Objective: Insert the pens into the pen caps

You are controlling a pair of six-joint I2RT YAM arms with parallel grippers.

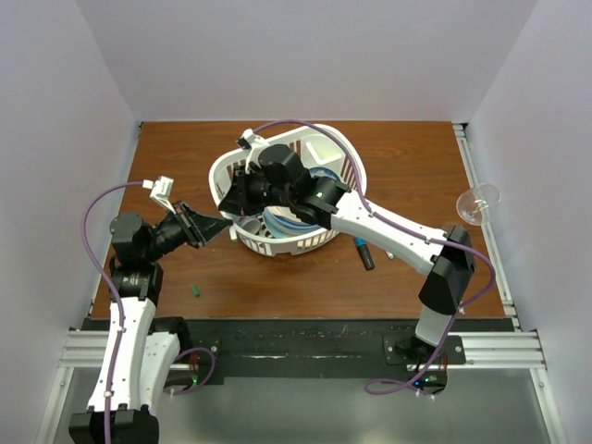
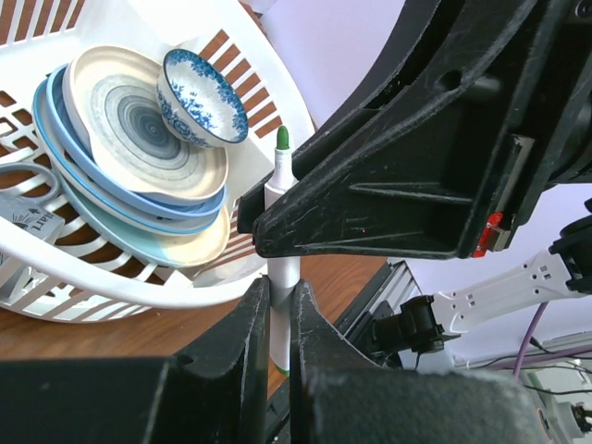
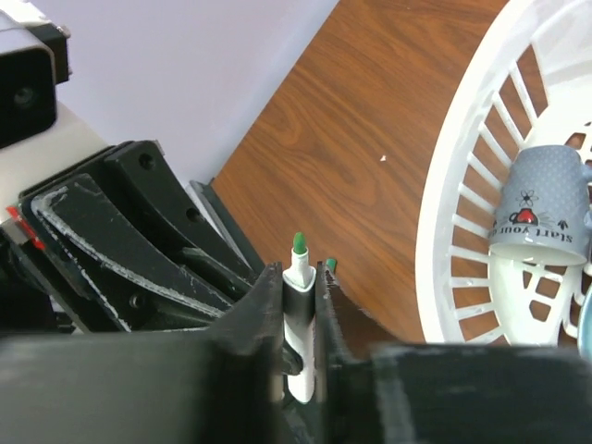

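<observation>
The left gripper is clamping its fingers on the lower barrel of a white pen with a bare green tip, holding it just beside the basket. The right gripper is pinching the same pen nearer the tip, its fingers tight against it. A green cap is lying on the table near the left arm. A marker is lying at the basket's other side.

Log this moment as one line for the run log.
left gripper: shut on white pen | right gripper: shut on white pen | green cap: loose on table | black marker: beside basket
</observation>
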